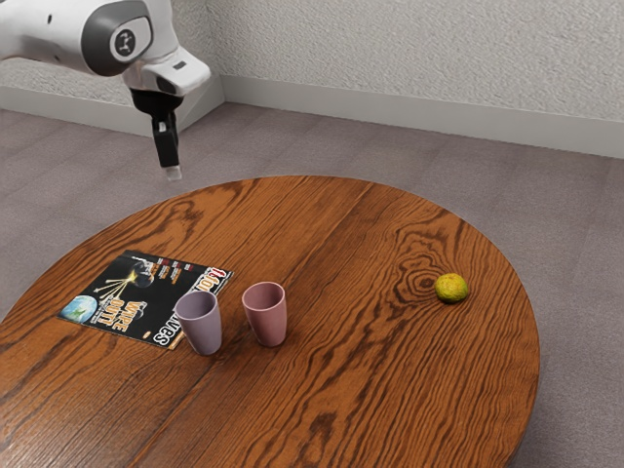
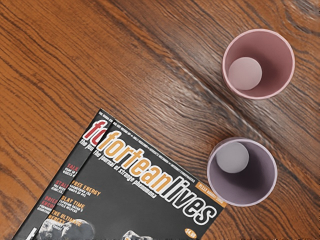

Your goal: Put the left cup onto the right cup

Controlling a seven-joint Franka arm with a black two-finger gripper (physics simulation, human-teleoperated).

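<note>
Purple cup (image 1: 200,327), pink cup (image 1: 266,317) upright, both empty; end effector (image 1: 172,168) aloft, holding nothing, opening unclear.

We see a round table (image 1: 409,390) of reddish, strongly grained wood (one knot swirls toward the exterior view's right) on a grey-brown floor (image 1: 370,146). Behind runs a pale, rough wall (image 1: 439,49) with a light baseboard (image 1: 439,115).

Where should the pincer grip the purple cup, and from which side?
At the rim of the purple cup, from above: it stands upright, mouth open, so the pincer can straddle its wall. Avoid the side facing the pink cup.
</note>
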